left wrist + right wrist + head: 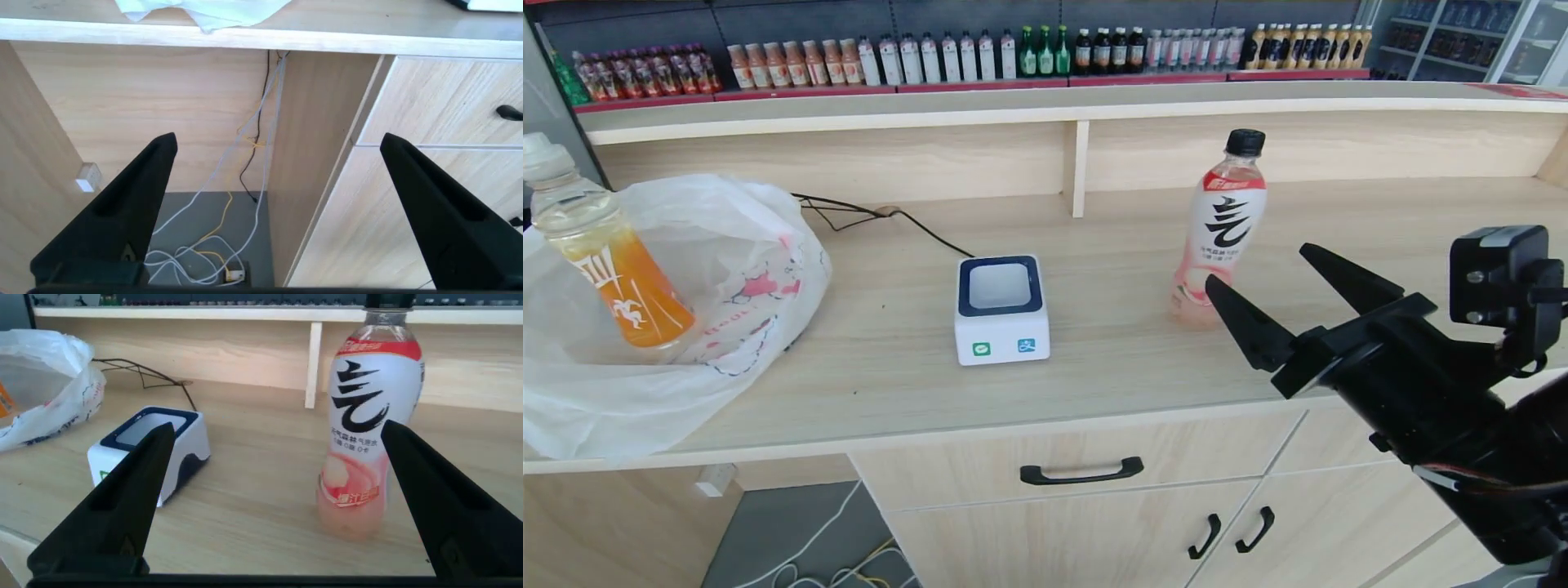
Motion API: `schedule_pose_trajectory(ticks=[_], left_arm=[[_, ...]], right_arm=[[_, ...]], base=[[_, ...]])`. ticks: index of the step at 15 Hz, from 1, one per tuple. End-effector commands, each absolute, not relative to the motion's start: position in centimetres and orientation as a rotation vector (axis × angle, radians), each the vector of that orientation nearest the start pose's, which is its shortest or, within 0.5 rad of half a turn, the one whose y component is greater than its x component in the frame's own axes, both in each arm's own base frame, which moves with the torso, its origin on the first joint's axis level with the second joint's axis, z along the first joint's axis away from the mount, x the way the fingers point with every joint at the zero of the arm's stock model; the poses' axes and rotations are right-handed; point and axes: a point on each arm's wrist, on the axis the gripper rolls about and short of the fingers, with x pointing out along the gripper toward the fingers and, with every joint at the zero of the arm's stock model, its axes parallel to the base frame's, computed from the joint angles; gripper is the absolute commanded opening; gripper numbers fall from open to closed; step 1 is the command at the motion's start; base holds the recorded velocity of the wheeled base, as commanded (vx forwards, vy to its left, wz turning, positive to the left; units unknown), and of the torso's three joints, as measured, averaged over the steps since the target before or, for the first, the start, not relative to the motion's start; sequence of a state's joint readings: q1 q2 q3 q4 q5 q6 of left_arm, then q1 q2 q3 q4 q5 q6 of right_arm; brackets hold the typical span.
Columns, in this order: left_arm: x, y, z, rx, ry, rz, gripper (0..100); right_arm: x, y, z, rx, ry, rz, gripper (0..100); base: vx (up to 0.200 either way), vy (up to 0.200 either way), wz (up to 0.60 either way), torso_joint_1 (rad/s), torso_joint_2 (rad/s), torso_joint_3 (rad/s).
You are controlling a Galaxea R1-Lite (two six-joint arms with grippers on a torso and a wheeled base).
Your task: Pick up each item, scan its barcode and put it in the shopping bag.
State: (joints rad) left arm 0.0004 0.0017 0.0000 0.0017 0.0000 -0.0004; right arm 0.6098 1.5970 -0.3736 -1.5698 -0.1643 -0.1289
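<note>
The right pincer (1258, 265) hangs over the front part of the pale wooden counter (890, 327), its two black fingers spread wide apart and holding nothing. Just ahead of its tips, in line with the gap between them, the clear plastic bottle of pink drink with a black cap (1217, 229) stands upright on the counter. Whether the nearer fingertip touches its base I cannot tell.

Off to this pincer's left sits the white box scanner with a dark blue rim (1001, 309). Farther left lies the translucent white plastic shopping bag (752, 245), with a clear plastic bottle of orange drink (613, 269) leaning inside it.

The left pincer (278, 139) is also spread wide and empty, held below counter height. It faces the cabinet recess, with loose cables (204, 245) on the floor beyond it.
</note>
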Motion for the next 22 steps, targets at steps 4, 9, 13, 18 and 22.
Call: schedule_pose_trajectory(ticks=[4,9,13,18,22], left_arm=[[-2.3,0.0,7.5,0.000,0.003,0.002,100],[-2.3,0.0,7.5,-0.002,0.003,0.000,100],[-2.3,0.0,7.5,-0.002,0.003,0.000,100],[-2.3,0.0,7.5,-0.002,0.003,0.000,100],[-2.3,0.0,7.5,-0.002,0.003,0.002,100]], right_arm=[[20.4,12.7,18.9,-0.016,-0.323,0.385,100],[22.0,13.5,18.4,-0.020,-0.311,0.376,100],[22.9,14.1,17.0,-0.042,-0.263,0.378,100],[25.1,13.9,17.6,-0.017,-0.229,0.344,100],[27.8,13.9,19.4,0.001,-0.207,0.307,100]], base=[[0.000,0.000,0.00,0.000,0.00,0.000],[0.000,0.000,0.00,0.000,0.00,0.000],[0.000,0.000,0.00,0.000,0.00,0.000],[0.000,0.000,0.00,0.000,0.00,0.000],[0.000,0.000,0.00,0.000,0.00,0.000]])
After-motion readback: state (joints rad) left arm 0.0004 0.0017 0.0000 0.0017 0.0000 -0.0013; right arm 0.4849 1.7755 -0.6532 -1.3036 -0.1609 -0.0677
